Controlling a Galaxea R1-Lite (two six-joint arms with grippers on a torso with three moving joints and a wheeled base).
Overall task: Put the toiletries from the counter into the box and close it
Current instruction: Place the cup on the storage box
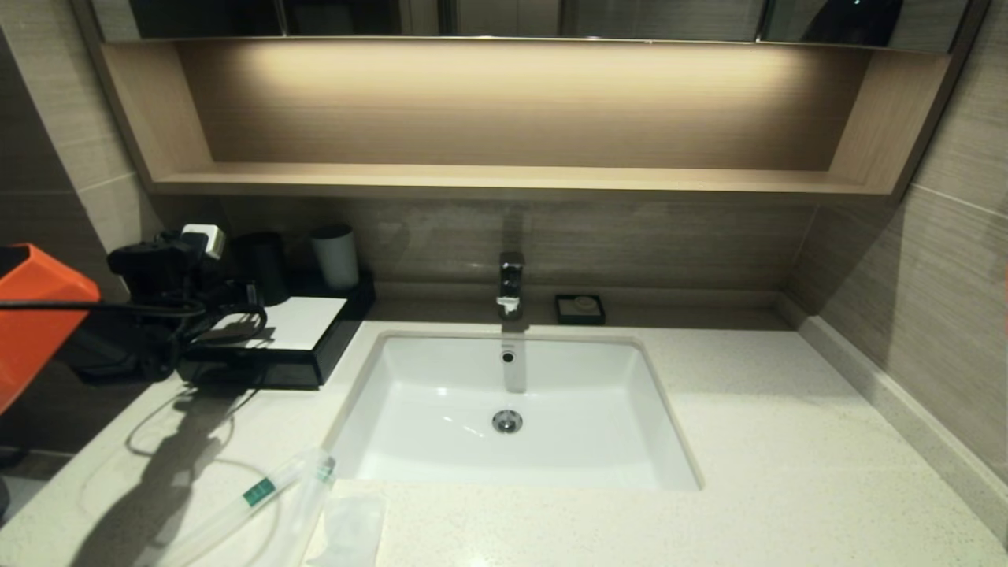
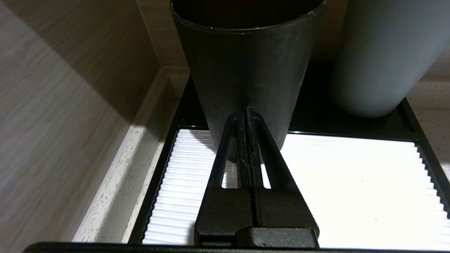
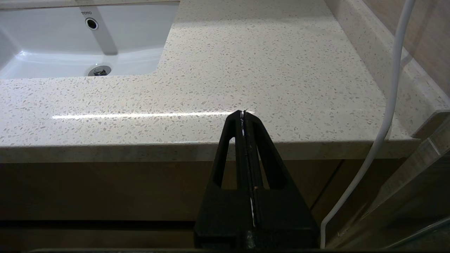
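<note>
Now the left gripper (image 2: 246, 111) hangs over the box (image 1: 311, 364) at the far left of the counter (image 1: 787, 441), its fingers pressed together with nothing between them. From the left wrist view its tip lines up with the lower wall of the dark grey cup (image 2: 246, 63); whether it touches the cup, I cannot tell. That cup stands partly on the black back part of the box and partly on the white top panel, just beside the pale grey cup (image 2: 383, 56) to its right, and that ribbed panel (image 2: 351, 189) spreads out below the fingers. The box's near front face looks flush.

Down at the near left edge of the counter lie the toiletries: a long clear packet with a green label (image 1: 260, 490), a second clear packet (image 1: 311, 504) touching it on the right, and a flat white sachet (image 1: 350, 529) just beside them, near the sink's (image 1: 520, 465) near left corner. All are well apart from the box.

The right gripper (image 3: 243, 113) sits low by the counter's near edge on the right side, fingers closed together and empty, with a white cable (image 3: 386, 116) hanging to its right.
</note>
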